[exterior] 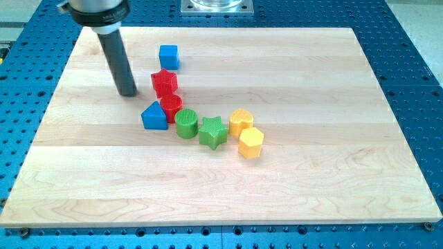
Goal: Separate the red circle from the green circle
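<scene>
The red circle [171, 106] sits near the board's middle left, touching the green circle [186, 124] just to its lower right. My tip [127, 93] rests on the board to the left of the red circle and above-left of the blue triangle [154, 116], apart from all the blocks. The rod rises from the tip toward the view's top left.
A red star [165, 82] sits just above the red circle, with a blue cube [169, 57] above it. A green star [213, 132], a yellow heart [241, 121] and a yellow hexagon [251, 142] lie right of the green circle. The wooden board [311, 173] sits on a blue perforated table.
</scene>
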